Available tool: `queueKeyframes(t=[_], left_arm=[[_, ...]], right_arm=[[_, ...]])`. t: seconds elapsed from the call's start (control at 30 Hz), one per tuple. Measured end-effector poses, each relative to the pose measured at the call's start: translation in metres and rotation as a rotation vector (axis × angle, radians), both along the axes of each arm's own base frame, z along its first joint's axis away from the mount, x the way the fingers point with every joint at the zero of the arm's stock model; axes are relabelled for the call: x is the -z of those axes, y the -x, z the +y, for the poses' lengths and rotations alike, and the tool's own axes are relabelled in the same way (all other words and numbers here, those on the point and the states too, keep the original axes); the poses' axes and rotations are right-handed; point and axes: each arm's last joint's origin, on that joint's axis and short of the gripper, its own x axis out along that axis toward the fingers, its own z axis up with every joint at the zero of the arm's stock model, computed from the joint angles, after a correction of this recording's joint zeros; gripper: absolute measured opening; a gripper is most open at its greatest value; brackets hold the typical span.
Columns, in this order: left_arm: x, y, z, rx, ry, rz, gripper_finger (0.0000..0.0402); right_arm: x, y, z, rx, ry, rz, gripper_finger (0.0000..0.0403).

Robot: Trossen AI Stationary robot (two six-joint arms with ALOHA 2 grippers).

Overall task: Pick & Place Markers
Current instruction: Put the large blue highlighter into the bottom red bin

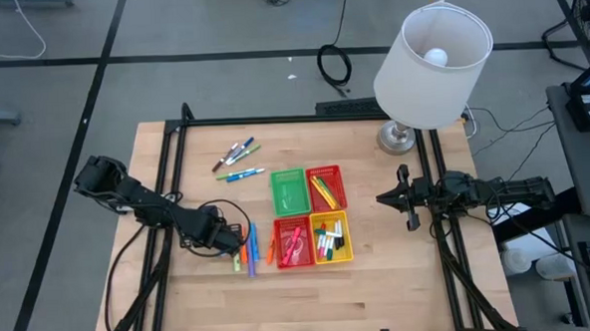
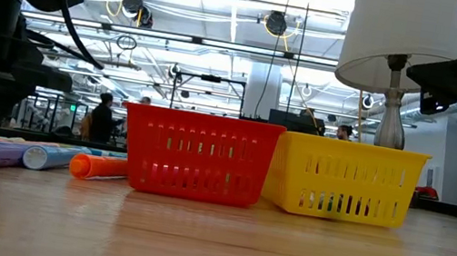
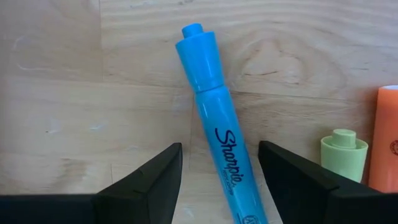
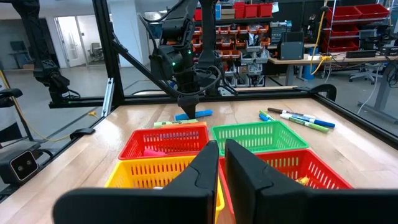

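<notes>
**Straddling a blue marker, left fingers spread**

High view: left gripper [image 1: 240,238] sits low over a short row of markers [image 1: 250,249] on the wooden table [image 1: 380,291], just left of four small baskets set in a square: green basket [image 1: 288,190], red basket [image 1: 327,187], a second red basket [image 1: 293,241] and yellow basket [image 1: 330,237]. More loose markers [image 1: 237,156] lie near the table's far left. Right gripper [image 1: 407,198] waits near the right edge, beside a lamp [image 1: 432,52].

Low view: purple, blue and orange markers [image 2: 22,155] lie flat on the table, left of the near red basket.

Left wrist view: blue marker [image 3: 219,124] lies between the two dark fingers [image 3: 149,186], which stand apart on either side, not pinching it. A green cap [image 3: 344,154] and an orange marker [image 3: 385,137] lie beside it.

Right wrist view: right fingers [image 4: 199,171] pressed together, holding nothing, above the baskets.
</notes>
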Motion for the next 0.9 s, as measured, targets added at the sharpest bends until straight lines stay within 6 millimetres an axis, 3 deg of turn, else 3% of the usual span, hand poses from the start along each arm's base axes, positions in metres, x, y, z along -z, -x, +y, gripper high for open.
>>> queueKeyframes(t=[0.17,0.47,0.6,0.9], left_arm=[[-0.0001,-0.0003,-0.0001,0.0,0.002,-0.002,0.0208],[-0.0003,-0.0019,-0.0005,0.025,-0.004,-0.02,0.0098],[-0.0003,-0.0025,-0.0007,0.068,-0.002,-0.026,0.0067],[-0.0002,-0.0028,-0.0006,0.1,-0.006,-0.03,0.0094]], right_arm=[[0.0,0.0,0.0,0.0,0.0,0.0,0.0018],[0.0,0.0,0.0,0.0,0.0,0.0,0.0018],[0.0,0.0,0.0,0.0,0.0,0.0,0.0018],[0.0,0.0,0.0,0.0,0.0,0.0,0.0018]])
